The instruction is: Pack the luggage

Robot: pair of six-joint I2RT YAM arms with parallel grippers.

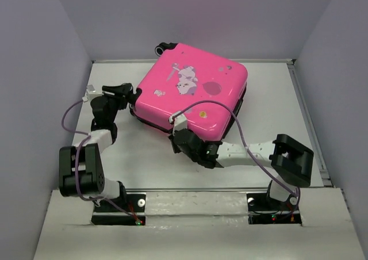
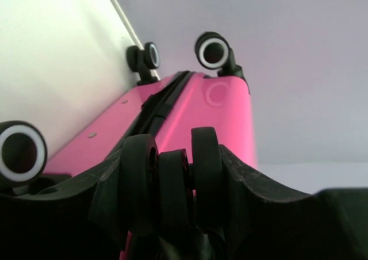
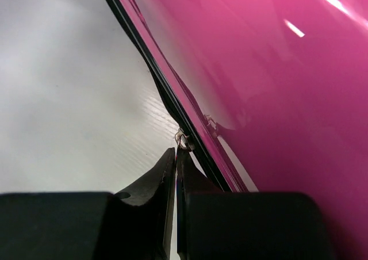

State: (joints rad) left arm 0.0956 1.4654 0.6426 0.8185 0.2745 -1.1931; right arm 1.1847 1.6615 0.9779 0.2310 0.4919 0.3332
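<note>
Luggage (image 1: 192, 93) lies closed, lid up, on the surface (image 1: 144, 156). Its shell looks stiff, slick and probably light, so wheels, handle or zip offer the best hold. Left tool (image 1: 122, 93), arm stretched low to the luggage's left corner, clamps a wheel (image 2: 172, 179). Right tool (image 1: 184, 138), fingers pressed together, noses the zipper pull (image 3: 181, 139) at its near edge.

No word, brand name or number can be read in any view. The luggage (image 1: 192, 93) bears only a pale cartoon print and a few round spots on its pink lid, too small to show any lettering, and its sides carry no legible mark
</note>
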